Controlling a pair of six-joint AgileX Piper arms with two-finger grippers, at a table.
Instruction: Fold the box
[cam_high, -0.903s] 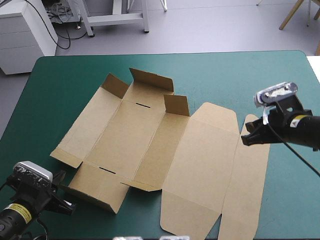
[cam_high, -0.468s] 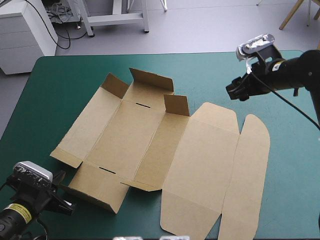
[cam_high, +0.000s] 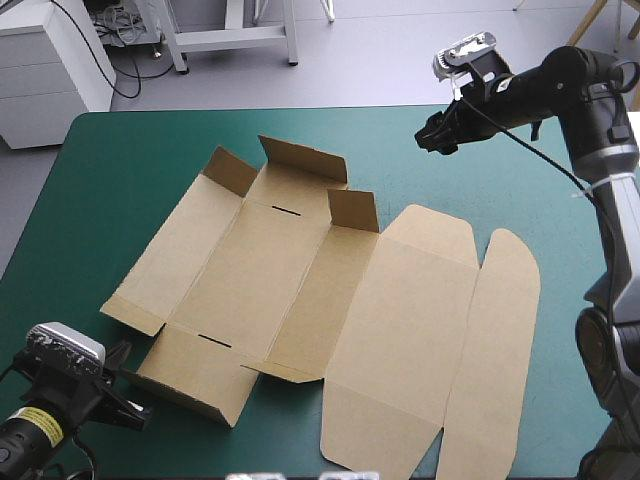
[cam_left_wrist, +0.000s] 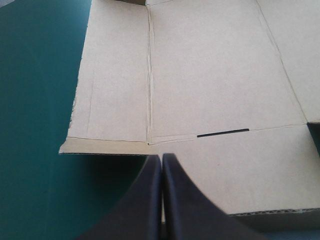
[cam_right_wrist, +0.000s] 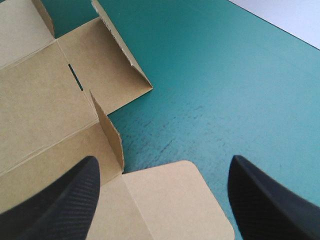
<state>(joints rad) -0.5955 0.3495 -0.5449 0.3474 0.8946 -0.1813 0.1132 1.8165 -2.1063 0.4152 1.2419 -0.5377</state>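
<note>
Across the middle of the bench (cam_high: 120, 180) the box (cam_high: 300, 290) lies mostly flat, its far flaps (cam_high: 300, 160) raised. My left gripper (cam_left_wrist: 161, 161), fingers together, sits at the near flap (cam_left_wrist: 240, 165), likely to push. The right gripper (cam_right_wrist: 163, 160), fingers apart, hovers near the far flaps, ready to grasp.

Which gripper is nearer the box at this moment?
Left. The left gripper, shut, sits at the near-left flap of the box; the right gripper, open, is raised beyond its far right edge.

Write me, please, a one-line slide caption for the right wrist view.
Open black-fingered right gripper above the teal-green table cover, facing the flat brown cardboard box and its raised flaps.
</note>
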